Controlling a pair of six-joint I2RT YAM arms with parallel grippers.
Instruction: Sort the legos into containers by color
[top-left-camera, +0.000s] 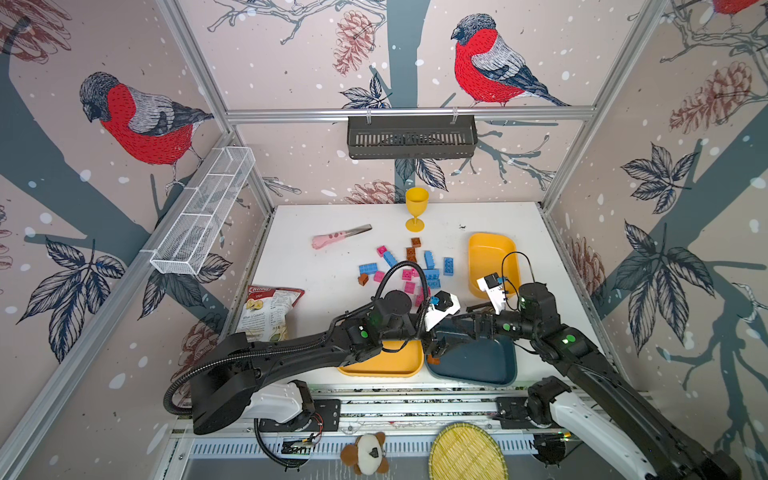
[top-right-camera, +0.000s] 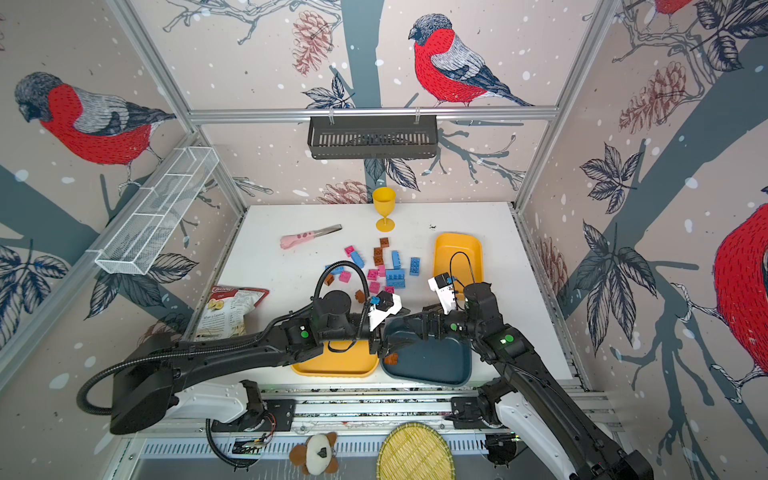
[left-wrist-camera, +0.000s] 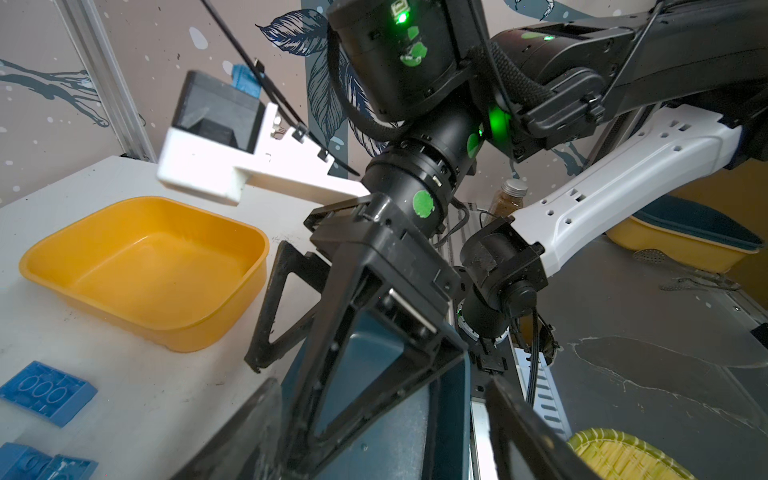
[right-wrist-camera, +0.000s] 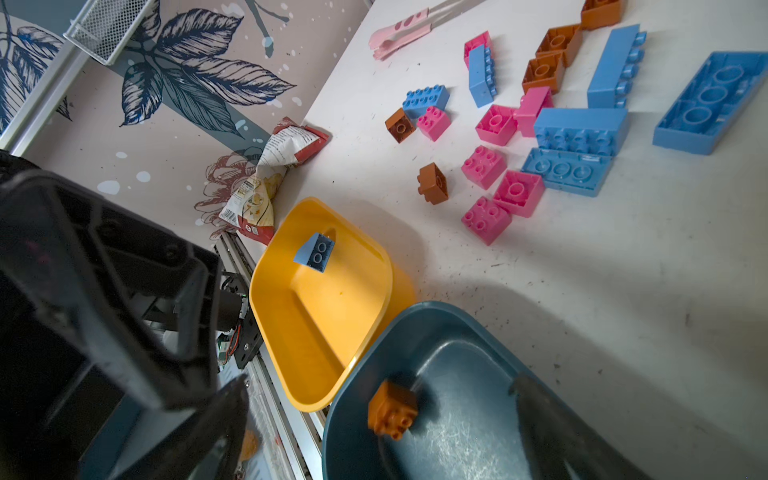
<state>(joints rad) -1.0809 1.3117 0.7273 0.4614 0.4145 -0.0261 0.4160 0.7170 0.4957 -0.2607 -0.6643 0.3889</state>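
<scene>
Crowding teal tray (top-left-camera: 482, 365) rim: left jaws open, right jaws open, brown brick (right-wrist-camera: 392, 409) inside

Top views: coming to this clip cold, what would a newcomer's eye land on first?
First, the bright scatter of blue, pink and brown bricks in the middle of the white table. Then the left arm and right arm meeting low over the two near trays, the yellow tray and the dark teal tray. The right wrist view adds one blue wedge in the yellow tray and one brown brick in the teal one.
</scene>
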